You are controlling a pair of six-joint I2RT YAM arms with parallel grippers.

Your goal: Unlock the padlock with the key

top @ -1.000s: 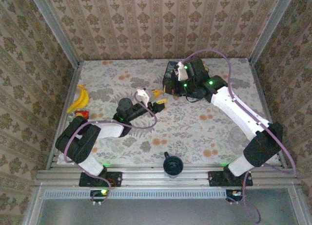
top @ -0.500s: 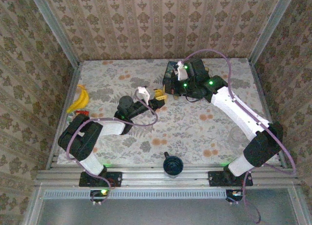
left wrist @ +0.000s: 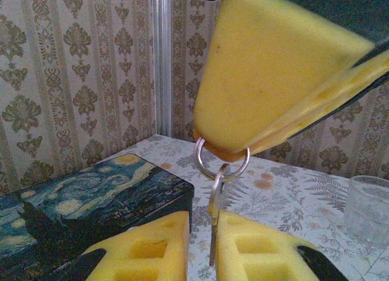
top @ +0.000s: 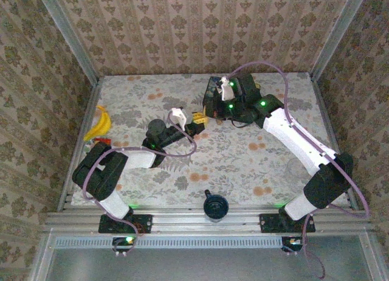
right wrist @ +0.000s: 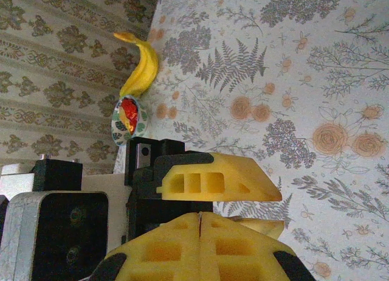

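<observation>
My right gripper (right wrist: 199,215) is shut, a thin sliver of metal in its seam. In the left wrist view its yellow fingers (left wrist: 267,80) hang from above and pinch a silver key ring (left wrist: 222,165). The key (left wrist: 214,214) dangles from the ring, down between the pads of my left gripper (left wrist: 203,220). Its blade rests against the right pad, and a narrow gap shows on the left side. From above, the left gripper (top: 196,126) (top: 199,117) and right gripper meet at mid-table. The padlock is hidden.
A dark blue swirly-sky box (left wrist: 91,196) lies just behind the grippers, under the right arm (top: 214,86). A banana (top: 100,123) and a small red-patterned thing (right wrist: 127,120) lie by the left wall. A clear glass (left wrist: 368,208) stands to the right. A dark mug sits at the near edge.
My left gripper has moved up and back to the hanging key, and its jaws have narrowed around it. The right arm has held still.
</observation>
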